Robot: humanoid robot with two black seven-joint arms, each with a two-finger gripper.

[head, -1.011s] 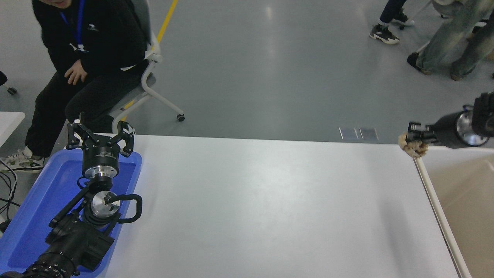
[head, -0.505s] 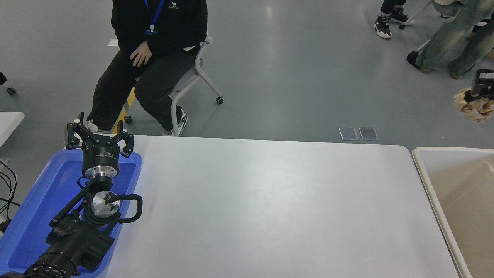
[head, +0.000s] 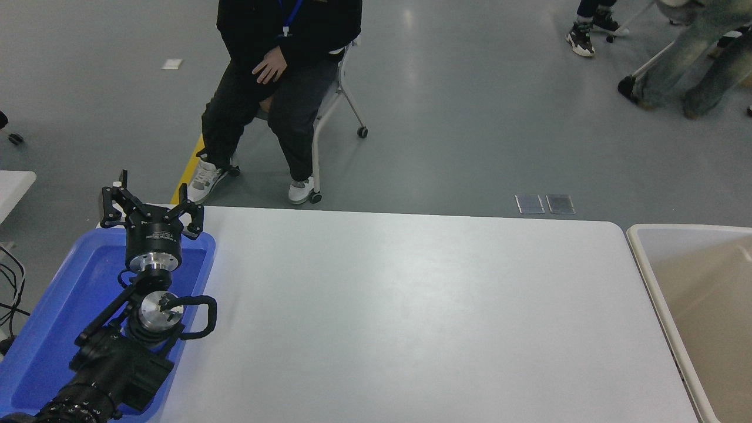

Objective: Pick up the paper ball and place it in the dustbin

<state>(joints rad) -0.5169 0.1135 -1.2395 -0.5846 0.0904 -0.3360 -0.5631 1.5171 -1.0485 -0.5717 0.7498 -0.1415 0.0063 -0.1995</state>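
Note:
The dustbin [head: 646, 258] is a cream-beige bin with a pale rounded rim at the table's right edge; only its left part shows. The paper ball is out of view. My right arm and gripper are out of view past the right edge. My left arm is parked at the lower left, and its gripper [head: 151, 204] is open and empty above the far end of a bright blue tray [head: 41, 329].
A white table [head: 411, 317] fills the middle. A person sits on a wheeled chair [head: 335, 111] beyond the far edge at upper centre. Other people's legs and shoes [head: 664, 82] show at the top right. A second white table corner [head: 14, 188] lies at the left.
My right gripper, shut on the paper ball, rose from the dustbin's far left corner and left the picture to the right. The seated person rolled to the right. The left arm stayed still.

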